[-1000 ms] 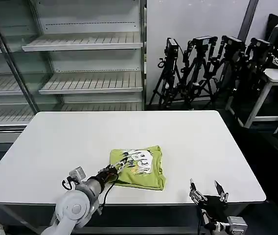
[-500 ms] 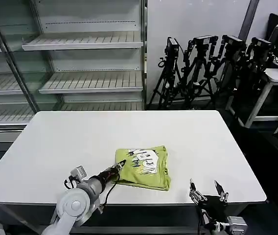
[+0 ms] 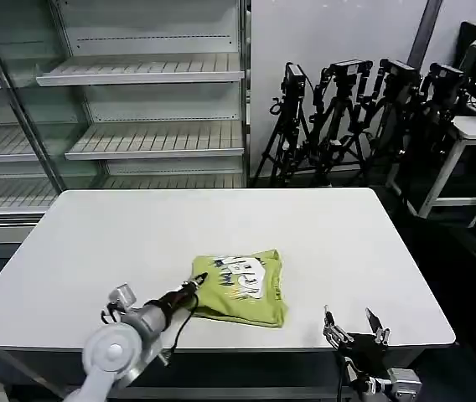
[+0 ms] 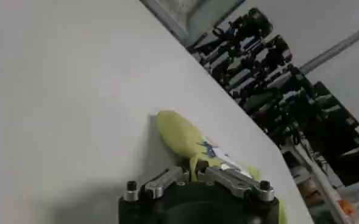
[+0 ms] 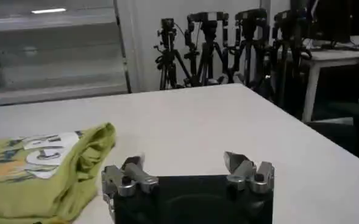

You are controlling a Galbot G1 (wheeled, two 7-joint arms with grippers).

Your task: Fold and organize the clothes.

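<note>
While head view takes in whole white counter (image 3: 322, 234), wide bare top on every side but the front, right wrist view adds side-on stacked layers of folded T-shirt (image 3: 240, 287). Shirt lies near front edge, graphic up. Left gripper (image 3: 198, 283) pinching shirt's left edge. Right gripper (image 3: 356, 327) spread, hanging off front edge, well apart from shirt.
</note>
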